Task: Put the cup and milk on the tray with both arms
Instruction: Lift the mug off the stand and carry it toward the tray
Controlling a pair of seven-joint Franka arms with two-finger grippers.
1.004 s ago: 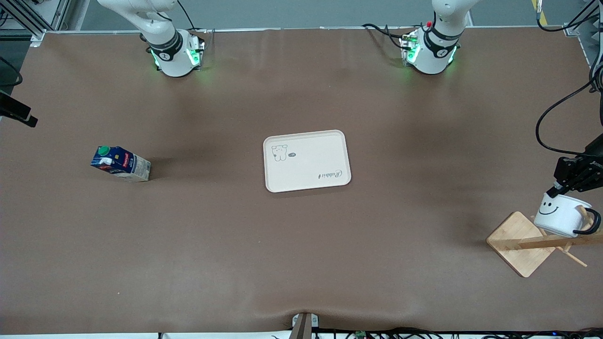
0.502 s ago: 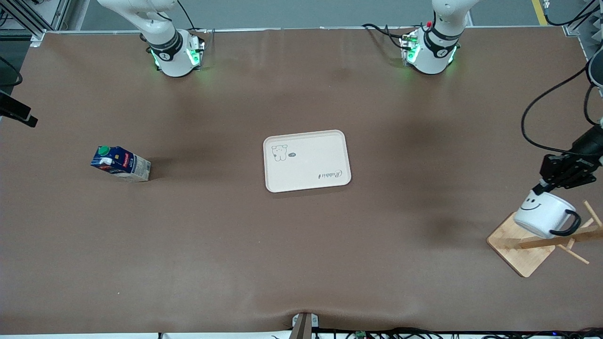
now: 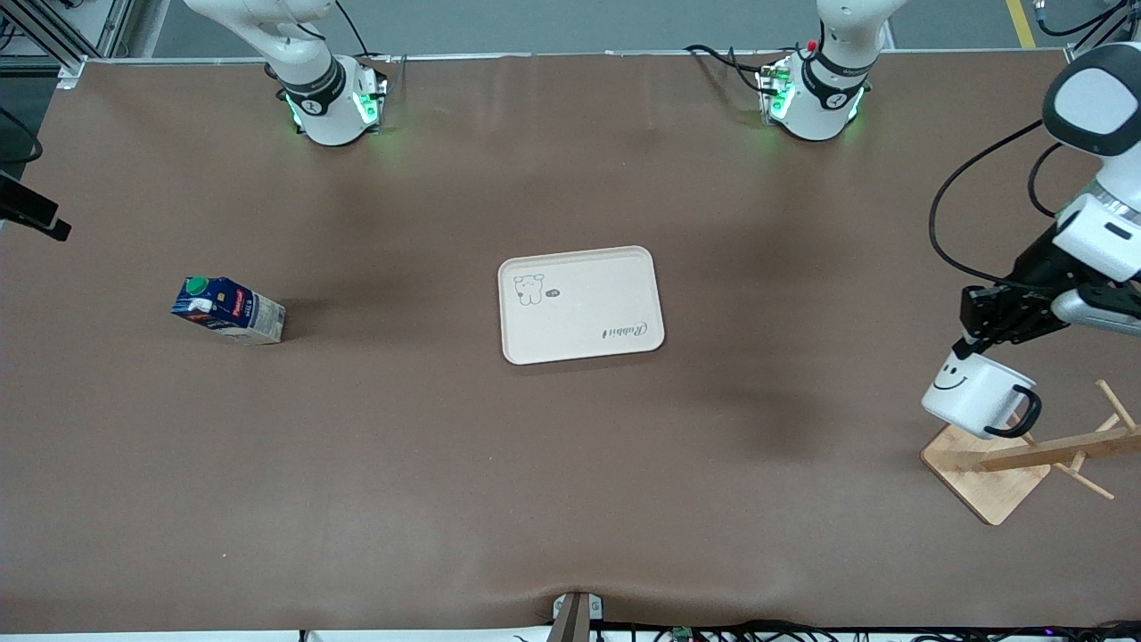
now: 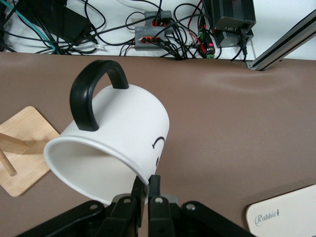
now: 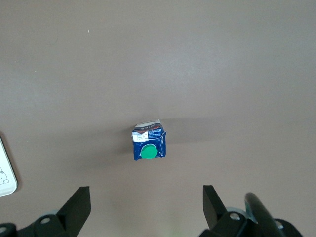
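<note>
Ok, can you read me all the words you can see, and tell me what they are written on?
"Rabbit": in script on the tray, also seen in the left wrist view.
Milk: its blue and white label carries print, too small to read.
Cup, held by the left gripper: only a drawn smiley face, no words.
Nothing else in these views bears readable text.

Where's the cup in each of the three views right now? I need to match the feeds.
Front view: the cup hangs tilted from the left gripper, over the wooden rack base at the left arm's end of the table.
Left wrist view: the cup fills the middle, rim pinched in the jaws, handle up.
Right wrist view: not in it; only the milk shows.
Shared landmark: the tray, whose corner shows in both wrist views.
</note>
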